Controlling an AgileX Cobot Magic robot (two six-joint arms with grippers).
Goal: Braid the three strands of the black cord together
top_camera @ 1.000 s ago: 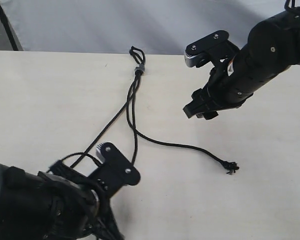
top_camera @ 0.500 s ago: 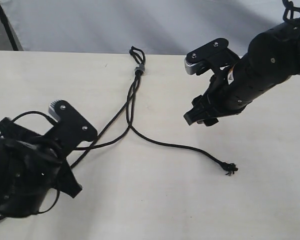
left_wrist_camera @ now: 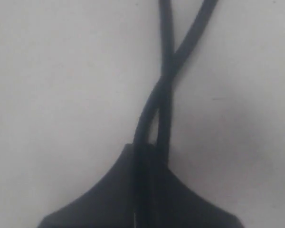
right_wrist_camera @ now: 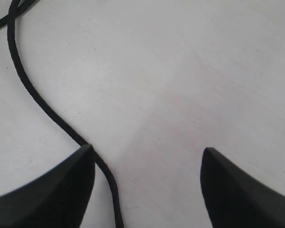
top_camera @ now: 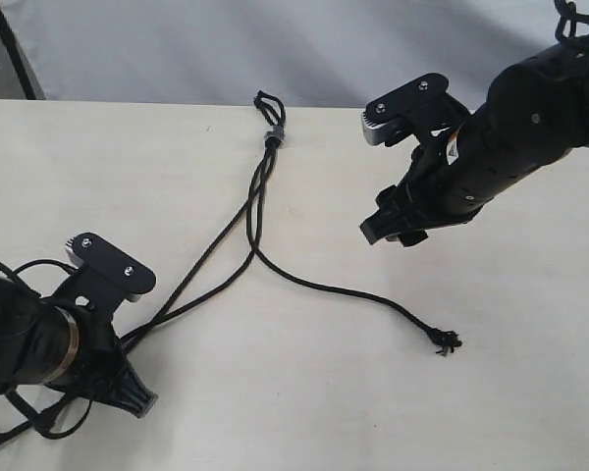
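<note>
The black cord lies on the pale table with its small loop [top_camera: 265,101] and grey band [top_camera: 273,134] at the far edge. Two of the three strands [top_camera: 206,257] run down-left to my left gripper [top_camera: 128,343], which is shut on one of them; in the left wrist view these two strands [left_wrist_camera: 164,85] cross just ahead of the closed tips [left_wrist_camera: 149,154]. The third strand [top_camera: 344,287] curves right and ends in a frayed knot [top_camera: 442,340], lying free. My right gripper [top_camera: 391,226] hovers open above the table, with that strand [right_wrist_camera: 38,102] passing beside one finger [right_wrist_camera: 61,185].
The table [top_camera: 530,392] is pale wood with a grey backdrop behind its far edge. The bulky left arm [top_camera: 20,353] fills the lower left corner, with thin black loops [top_camera: 39,422] trailing under it. The right arm [top_camera: 520,128] reaches in from the upper right.
My left gripper swung from the bottom centre up and left, then down to the lower left, drawing one strand with it. The free strand's knot slid slightly left. The right arm barely moved.
</note>
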